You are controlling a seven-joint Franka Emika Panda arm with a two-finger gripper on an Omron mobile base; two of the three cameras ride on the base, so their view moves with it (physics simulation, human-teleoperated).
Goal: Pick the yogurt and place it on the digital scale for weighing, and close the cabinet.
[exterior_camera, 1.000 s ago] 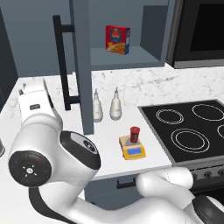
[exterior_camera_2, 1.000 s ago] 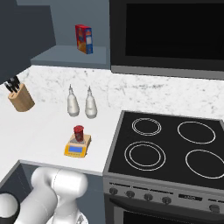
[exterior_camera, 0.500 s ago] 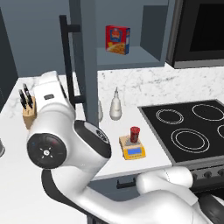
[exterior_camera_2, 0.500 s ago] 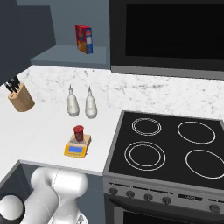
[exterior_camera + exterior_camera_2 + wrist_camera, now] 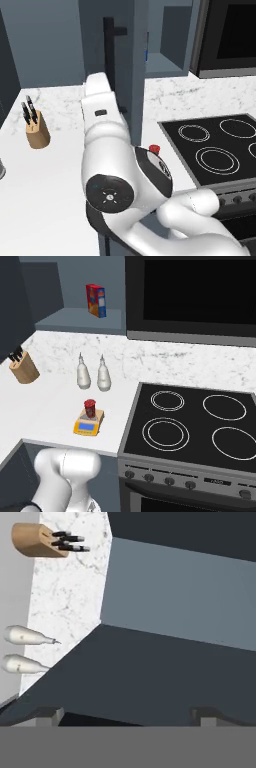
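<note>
Cabinet-closing step. The yogurt (image 5: 90, 407) already stands on the digital scale (image 5: 88, 423), in front of the two white bottles (image 5: 93, 373). I judge the cabinet (image 5: 123, 70) door, long axis vertical, lies directly ahead of my gripper (image 5: 125, 713), whose fingers are spread wide, holding nothing.

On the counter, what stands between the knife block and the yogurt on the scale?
In the right base view, two white bottles stand side by side on the marble counter, between the knife block and the yogurt sitting on the scale.
</note>
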